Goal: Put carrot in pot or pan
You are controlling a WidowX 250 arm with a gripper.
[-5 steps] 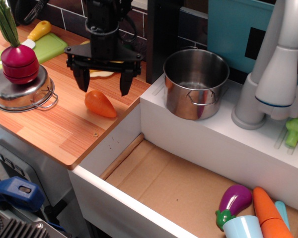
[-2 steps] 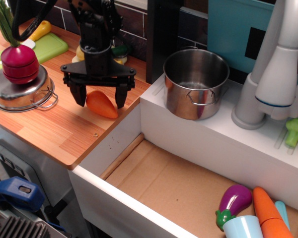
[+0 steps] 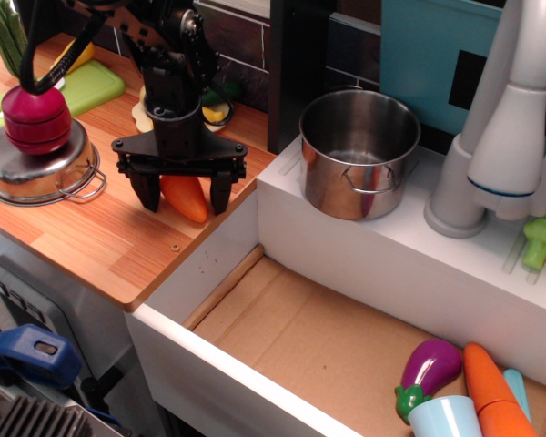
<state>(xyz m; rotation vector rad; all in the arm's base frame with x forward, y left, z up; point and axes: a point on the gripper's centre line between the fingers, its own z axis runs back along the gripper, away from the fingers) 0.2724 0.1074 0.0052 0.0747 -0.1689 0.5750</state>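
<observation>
The carrot (image 3: 186,198), a short smooth orange toy, lies on the wooden counter (image 3: 91,228) near its right edge. My black gripper (image 3: 183,194) is lowered over it, open, with one finger on each side of the carrot; the fingers do not look closed on it. The tall shiny steel pot (image 3: 358,153) stands empty on the white sink ledge (image 3: 409,246) to the right, apart from the gripper.
A shallow steel pan (image 3: 38,169) holding a red radish toy (image 3: 35,116) sits at the left. A green cutting board (image 3: 86,86) is behind. The grey faucet (image 3: 505,127) stands right of the pot. A purple eggplant (image 3: 428,369) and a longer orange carrot (image 3: 491,391) lie in the sink.
My gripper has come down and shifted slightly left, so its open fingers now straddle the carrot. The carrot has stayed in place.
</observation>
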